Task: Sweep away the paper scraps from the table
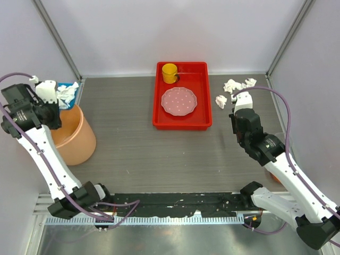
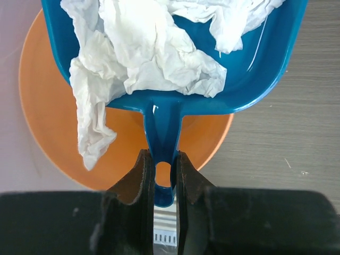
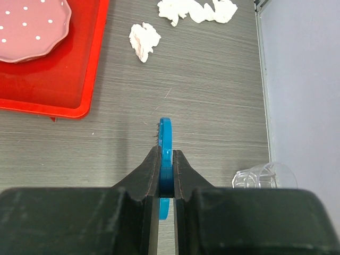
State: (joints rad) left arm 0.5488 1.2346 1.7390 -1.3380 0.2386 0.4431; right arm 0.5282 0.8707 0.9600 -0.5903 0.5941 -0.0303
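1. Crumpled white scraps [image 3: 144, 40] lie in the far right corner of the wood-grain worktop [image 3: 212, 106], beside a glossy red tray [image 3: 79, 79] holding a dotted pink plate [image 3: 32, 26].
2. The right claw [image 3: 166, 159] pinches a thin blue handle [image 3: 166, 133], with a clear cup [image 3: 263, 175] nearby.
3. The left claw [image 2: 162, 162] grips a blue dustpan [image 2: 255, 69] heaped with wrinkled paper [image 2: 154, 48] above a round orange bucket [image 2: 42, 106].

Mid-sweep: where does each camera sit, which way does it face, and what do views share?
Top external: above and behind the bases, looking down on the table; both arms show.
Left wrist: on the left arm, looking down past the left gripper, shut on the blue dustpan of paper scraps, over the orange bin.
Right wrist: on the right arm, looking forward over the table past the right gripper, shut on a thin blue handle.
Shared: right wrist and top show loose scraps beside the red tray.
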